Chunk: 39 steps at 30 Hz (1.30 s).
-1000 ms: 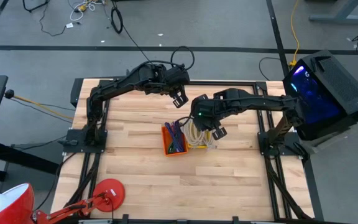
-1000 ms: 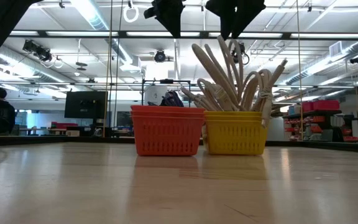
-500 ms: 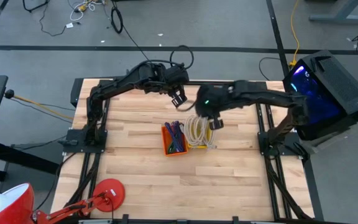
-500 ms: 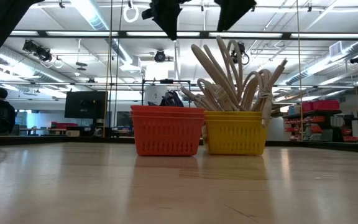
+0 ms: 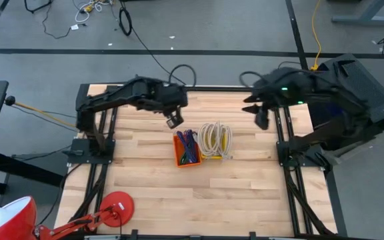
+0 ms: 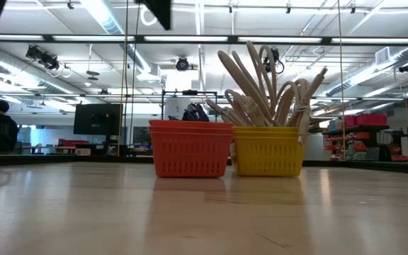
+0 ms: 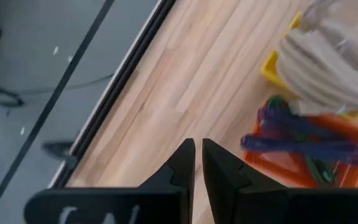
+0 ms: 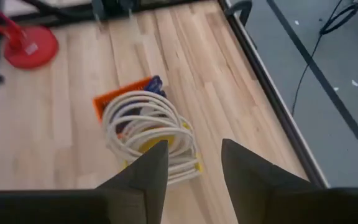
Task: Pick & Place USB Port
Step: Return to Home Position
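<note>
Left of centre in the high view, the left gripper (image 5: 173, 122) hangs clenched, empty, just up-left of the orange basket (image 5: 187, 153); touching it, the yellow basket (image 6: 268, 152) holds coiled beige cables (image 5: 211, 139); further right, the right gripper (image 5: 261, 121) hangs released above the counter (image 5: 145, 193)

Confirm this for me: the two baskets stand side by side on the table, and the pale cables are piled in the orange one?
Not quite: the low view shows the pale cables piled in the yellow basket, not the orange basket. The two do stand side by side.
</note>
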Tool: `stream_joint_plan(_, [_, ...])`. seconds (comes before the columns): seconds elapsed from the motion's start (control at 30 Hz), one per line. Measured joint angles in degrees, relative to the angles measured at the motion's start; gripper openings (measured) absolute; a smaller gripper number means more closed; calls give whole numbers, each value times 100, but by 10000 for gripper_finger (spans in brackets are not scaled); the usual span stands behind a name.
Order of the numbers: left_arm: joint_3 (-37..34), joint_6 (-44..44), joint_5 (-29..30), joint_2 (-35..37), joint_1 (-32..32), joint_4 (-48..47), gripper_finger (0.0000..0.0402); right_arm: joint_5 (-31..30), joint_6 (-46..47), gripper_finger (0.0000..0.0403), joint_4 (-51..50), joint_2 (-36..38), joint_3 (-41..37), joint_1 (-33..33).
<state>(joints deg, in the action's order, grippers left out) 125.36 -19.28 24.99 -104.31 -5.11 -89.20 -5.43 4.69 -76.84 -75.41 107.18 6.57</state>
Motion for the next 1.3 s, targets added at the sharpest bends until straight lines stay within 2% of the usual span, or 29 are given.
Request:
stream_joint_plan(0.1, [-681,-421,217,553,220,-33,34,-216,320,153,19,419,-188,-137])
stream_joint_plan(0.23, [-2045,-902,385,1575,527,561,34,-589,734,153,612,1230,-1278,-345])
stream_joint_plan(0.4, [-3729,-1499,332,2939,911,1748,34,-295,1266,153,2188,2293,-2984,-478])
stream_joint_plan(0.57, [-5165,-1586,480,4240,1299,3166,34,-40,1455,153,4086,3150,-4400,-566])
stream_joint_plan(0.77, [-6986,-2233,597,5692,1757,4442,34,8,2017,153,5185,4055,-6011,-573])
stream_joint_plan(0.9, [-8259,-2387,630,6565,2060,5711,34,407,2408,153,6525,4596,-7206,-575])
stream_joint_plan(1.1, [-10017,-2552,830,7383,2304,7400,34,424,3067,153,8406,5059,-8853,-580])
stream_joint_plan(1.2, [-10769,-2980,813,7542,2369,8049,34,402,3639,153,9289,5082,-9639,-585])
stream_joint_plan(1.3, [-11310,-3269,718,7601,2454,8775,34,403,4128,153,10611,5077,-10298,-651])
